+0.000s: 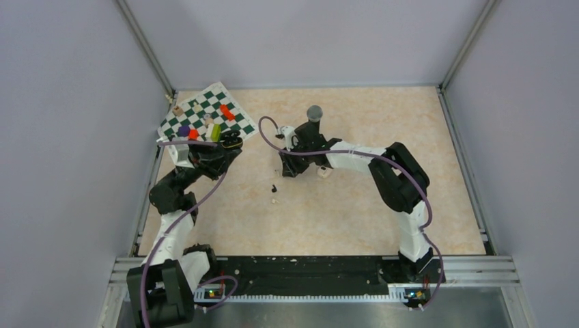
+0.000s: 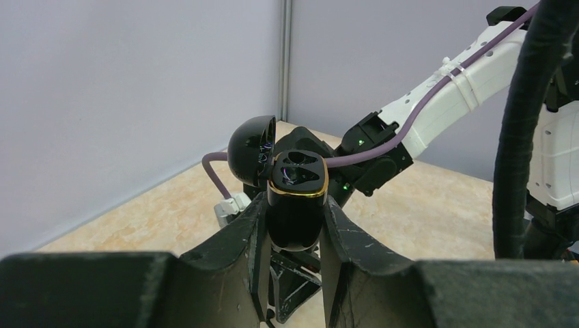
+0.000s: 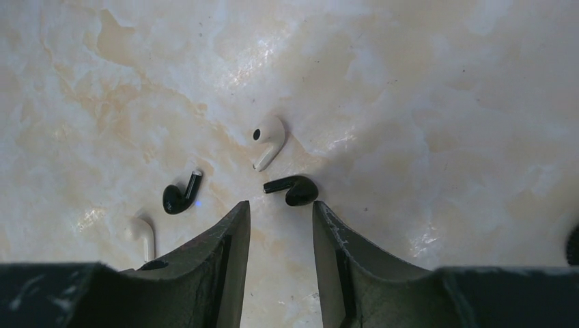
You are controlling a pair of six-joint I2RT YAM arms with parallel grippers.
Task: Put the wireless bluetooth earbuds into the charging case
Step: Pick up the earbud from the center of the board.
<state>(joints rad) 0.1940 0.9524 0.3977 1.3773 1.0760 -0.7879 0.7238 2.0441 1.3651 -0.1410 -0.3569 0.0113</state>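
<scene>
While the left hand [image 2: 293,229] is pressed onto the black charging case [image 2: 298,179], pinching its lower body from both sides and holding it upright off the tabletop [image 3: 444,102], the right hand [image 3: 280,213] hangs low over that tabletop with its jaws parted and nothing between them. The case's lid [image 2: 250,147] is swung back and its gold-rimmed sockets face up.

Just ahead of the right hand lies a black earbud [image 3: 293,190], and a white earbud [image 3: 267,140] lies just beyond it, near but apparently not touching. A second black earbud [image 3: 179,197] and a second white earbud [image 3: 141,232] lie off to one side, apart from each other, the latter partly hidden by one finger of the hand. (All four rest loose on the tabletop; none is in the case.)

Each earbud is judged very light, rigid and glossy, hence prone to skid or flip out of a pinch. The bulbous head offers the surest hold, gripped across its width and leaving the stem free to enter a socket. The present jaw gap looks wide enough to straddle the nearest black earbud. The case, smooth and rounded, could twist in its grip if pushed off-centre.
</scene>
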